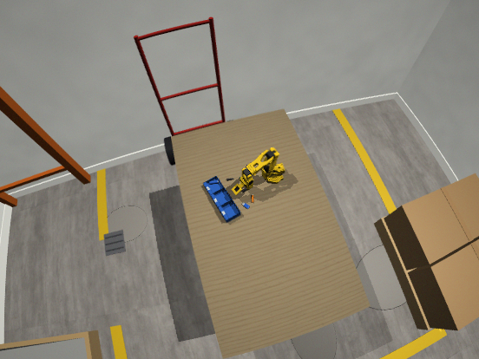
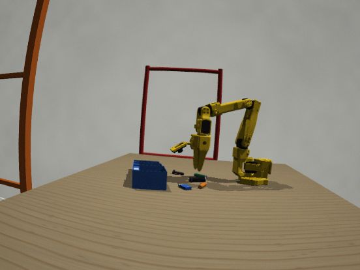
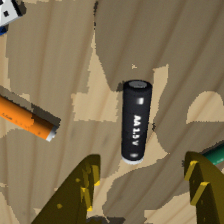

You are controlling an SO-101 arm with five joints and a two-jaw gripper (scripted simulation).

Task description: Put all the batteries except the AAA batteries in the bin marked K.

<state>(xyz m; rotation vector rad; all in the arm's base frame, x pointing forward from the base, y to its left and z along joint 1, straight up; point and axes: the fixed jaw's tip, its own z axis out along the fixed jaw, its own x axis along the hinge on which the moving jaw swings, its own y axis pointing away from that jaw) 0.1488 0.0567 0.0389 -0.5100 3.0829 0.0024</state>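
Note:
A black battery [image 3: 136,121] lies on the wooden table, straight below my gripper [image 3: 140,195]; in the exterior view the battery [image 2: 196,179] sits just under the fingertips [image 2: 199,167]. The gripper points down, hovers a little above it, stands partly open and holds nothing. An orange battery [image 3: 27,119] lies to the left, also seen in the exterior view [image 2: 202,185]. A green cylinder [image 3: 217,155] lies at the right edge. The blue row of bins [image 2: 149,174] stands to the left of the gripper [image 1: 239,188]; its labels are not readable here.
A blue USB stick [image 2: 185,186] lies near the bins, and a black bolt [image 2: 177,172] lies beside them. The arm's base [image 2: 254,171] stands at the right. A red frame [image 2: 180,112] stands behind the table.

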